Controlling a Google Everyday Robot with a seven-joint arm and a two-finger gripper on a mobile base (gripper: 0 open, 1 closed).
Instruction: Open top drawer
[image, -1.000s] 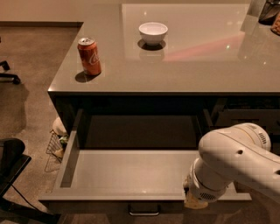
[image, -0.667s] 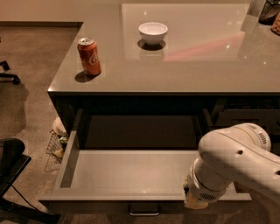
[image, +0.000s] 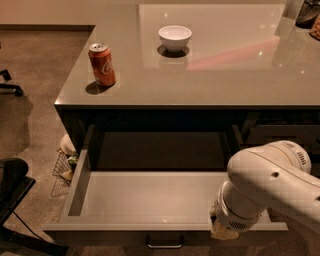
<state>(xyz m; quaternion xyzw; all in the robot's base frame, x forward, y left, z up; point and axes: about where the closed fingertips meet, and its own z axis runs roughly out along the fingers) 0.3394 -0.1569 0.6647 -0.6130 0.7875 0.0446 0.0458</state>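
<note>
The top drawer (image: 150, 200) stands pulled far out from under the grey counter, its plain grey inside bare and in full view. Its small metal pull (image: 164, 243) shows at the centre of the front, at the bottom edge of the view. My white arm (image: 270, 185) reaches in from the right. My gripper (image: 223, 231) hangs below the wrist at the drawer's front rim, right of the pull, mostly hidden by the wrist.
A red soda can (image: 102, 64) and a white bowl (image: 175, 37) stand on the counter (image: 225, 75). A wire basket (image: 64, 167) sits on the floor left of the drawer. A black chair (image: 12, 192) stands at lower left.
</note>
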